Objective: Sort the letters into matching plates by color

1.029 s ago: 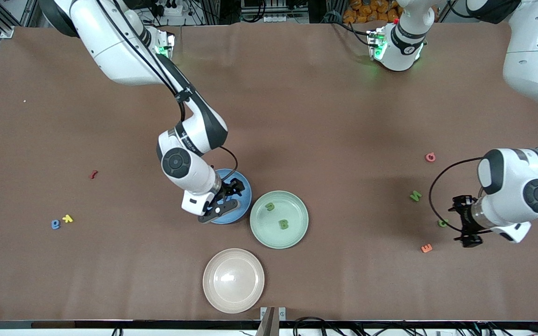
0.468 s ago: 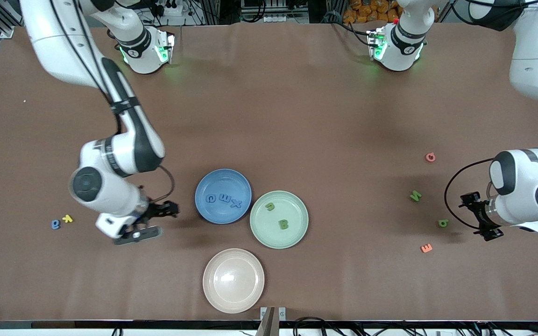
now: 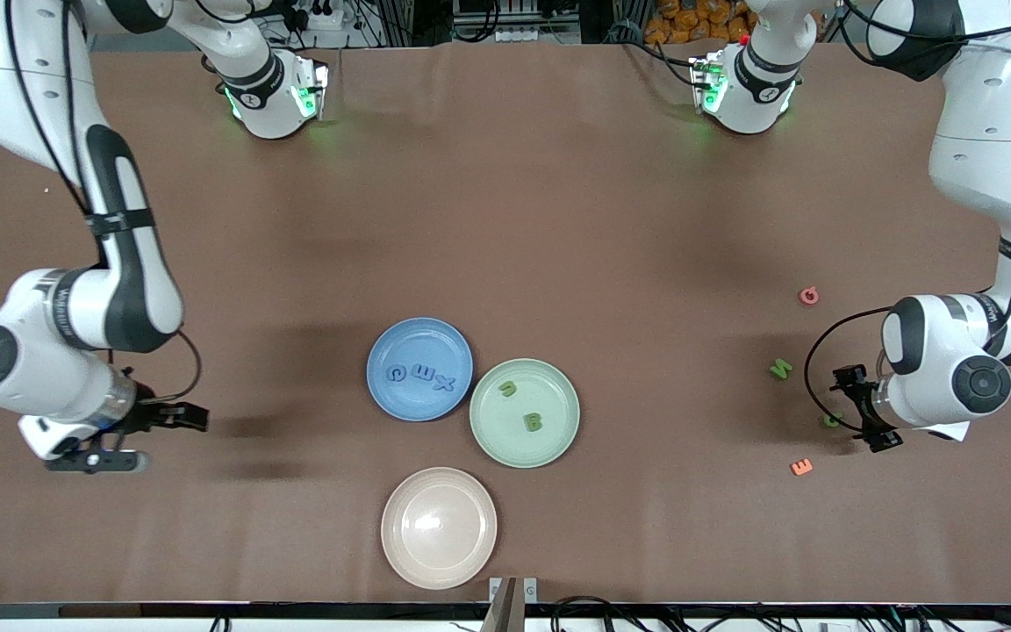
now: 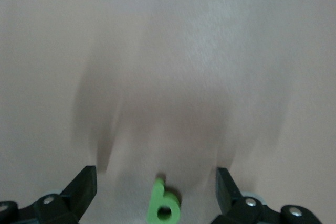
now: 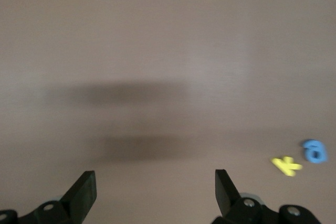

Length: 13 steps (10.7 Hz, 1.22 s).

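The brown cloth-covered table [image 3: 558, 219] carries three round matte plates near its middle: the medium blue raised-rim plate [image 3: 380, 393] with three blue letters lying in it, the pale mint green plate [image 3: 558, 439] touching it at about its four o'clock with two green letters in it, and an empty beige-pink plate [image 3: 400, 553] at the blue plate's six o'clock, nearer the front camera. The right gripper [image 3: 132, 437] hangs high over bare table toward the right arm's end, fingers spread apart and empty; its wrist view shows the small chunky blue letter [image 5: 314, 150] just beside a yellow piece [image 5: 286, 166], both still ahead of the fingers. The left gripper [image 3: 856, 408] hangs over the small green letter [image 4: 164, 208], jaws wide apart with the letter between them, not yet touched. A second green letter [image 3: 781, 369] lies at about eleven o'clock from it; a pink piece [image 3: 809, 296] and an orange piece [image 3: 801, 467] lie near. These letters look light, stiff and rather thick, likely to skid if nudged, so closing squarely on two opposite flat edges, low against the cloth, seems the safest hold.
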Each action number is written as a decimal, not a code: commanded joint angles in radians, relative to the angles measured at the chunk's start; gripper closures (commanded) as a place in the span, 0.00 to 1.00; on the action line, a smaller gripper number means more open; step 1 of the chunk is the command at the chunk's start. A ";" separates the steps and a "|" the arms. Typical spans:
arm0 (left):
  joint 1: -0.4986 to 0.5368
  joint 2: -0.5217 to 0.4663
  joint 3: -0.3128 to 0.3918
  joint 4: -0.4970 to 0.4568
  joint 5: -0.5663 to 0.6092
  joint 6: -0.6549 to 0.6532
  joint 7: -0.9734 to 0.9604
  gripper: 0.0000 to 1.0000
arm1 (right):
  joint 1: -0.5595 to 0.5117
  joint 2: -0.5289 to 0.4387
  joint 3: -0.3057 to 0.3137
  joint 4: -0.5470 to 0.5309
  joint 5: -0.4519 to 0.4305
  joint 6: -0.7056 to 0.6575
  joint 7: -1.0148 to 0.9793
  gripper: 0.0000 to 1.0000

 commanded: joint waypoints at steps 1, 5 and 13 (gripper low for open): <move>-0.029 0.017 0.008 0.013 -0.015 0.072 -0.078 0.00 | -0.107 -0.012 -0.011 -0.003 -0.002 0.000 -0.003 0.00; -0.027 0.019 0.008 0.019 -0.015 0.084 -0.090 0.00 | -0.149 -0.004 -0.096 -0.008 0.095 0.000 0.192 0.00; -0.024 0.019 0.009 0.017 -0.011 0.097 -0.153 1.00 | -0.204 0.077 -0.120 -0.013 0.096 0.115 0.949 0.00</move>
